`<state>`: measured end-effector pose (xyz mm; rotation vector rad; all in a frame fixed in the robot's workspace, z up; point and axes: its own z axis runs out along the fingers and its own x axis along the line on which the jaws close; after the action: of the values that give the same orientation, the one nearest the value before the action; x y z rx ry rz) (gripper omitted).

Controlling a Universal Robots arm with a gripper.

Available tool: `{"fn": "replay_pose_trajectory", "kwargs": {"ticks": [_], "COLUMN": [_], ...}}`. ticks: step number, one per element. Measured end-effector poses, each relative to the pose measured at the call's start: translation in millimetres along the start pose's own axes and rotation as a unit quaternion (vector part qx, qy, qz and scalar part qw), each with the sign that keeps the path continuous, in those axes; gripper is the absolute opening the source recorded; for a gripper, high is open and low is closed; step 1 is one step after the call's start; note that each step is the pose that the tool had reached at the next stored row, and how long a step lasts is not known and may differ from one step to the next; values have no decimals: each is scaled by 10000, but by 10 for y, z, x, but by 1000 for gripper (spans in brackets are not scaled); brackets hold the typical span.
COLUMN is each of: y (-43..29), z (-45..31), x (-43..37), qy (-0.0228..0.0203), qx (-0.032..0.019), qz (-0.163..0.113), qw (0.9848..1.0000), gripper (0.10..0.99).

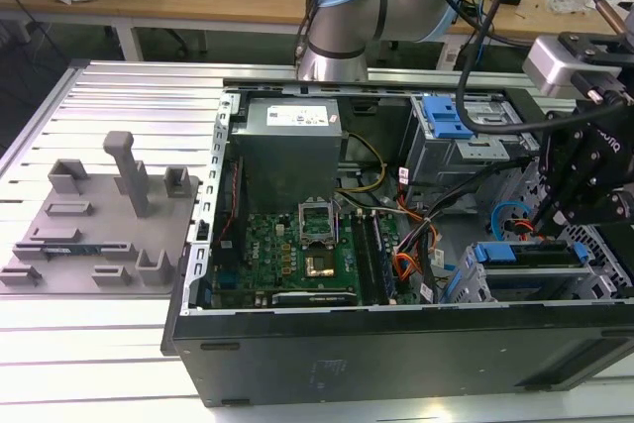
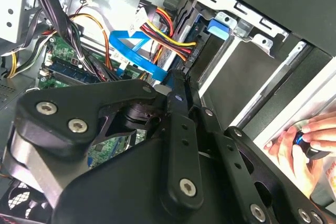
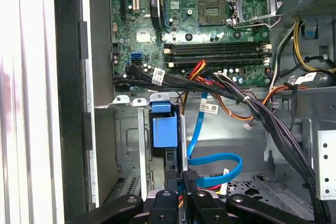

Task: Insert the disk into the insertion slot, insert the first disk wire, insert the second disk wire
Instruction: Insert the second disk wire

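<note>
The disk (image 1: 523, 254), in its bright blue carrier (image 3: 164, 131), sits inside the grey insertion slot (image 1: 474, 286) at the exterior view's right. My gripper (image 1: 548, 228) reaches down to the disk's rear end. The second disk wire (image 3: 216, 162), a glossy blue loop, runs to my fingertips (image 3: 190, 178), which are shut on its plug end. In the second wrist view this blue cable (image 2: 137, 52) ends at my finger (image 2: 177, 90). The first disk wire (image 2: 160, 28), a red, yellow and black bundle, leads to a black plug (image 2: 185, 44) at the disk's back.
The larger cage with a blue latch (image 1: 445, 116) stands behind the slot. The motherboard (image 1: 297, 245) and thick black cable bundles (image 3: 252, 106) lie close by. A grey fixture plate (image 1: 89, 220) rests outside the case. A person's hand (image 2: 302, 141) shows beyond the case wall.
</note>
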<state>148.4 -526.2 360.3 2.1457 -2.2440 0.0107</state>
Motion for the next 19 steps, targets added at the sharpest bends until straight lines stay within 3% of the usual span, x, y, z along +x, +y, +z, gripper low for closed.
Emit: {"fn": "replay_pose_trajectory", "kwargs": {"ticks": [19], "y": [-3], "z": [78], "x": [12], "qy": [1], "qx": [0], "qz": [0], "qw": [10000], "gripper": [161]}}
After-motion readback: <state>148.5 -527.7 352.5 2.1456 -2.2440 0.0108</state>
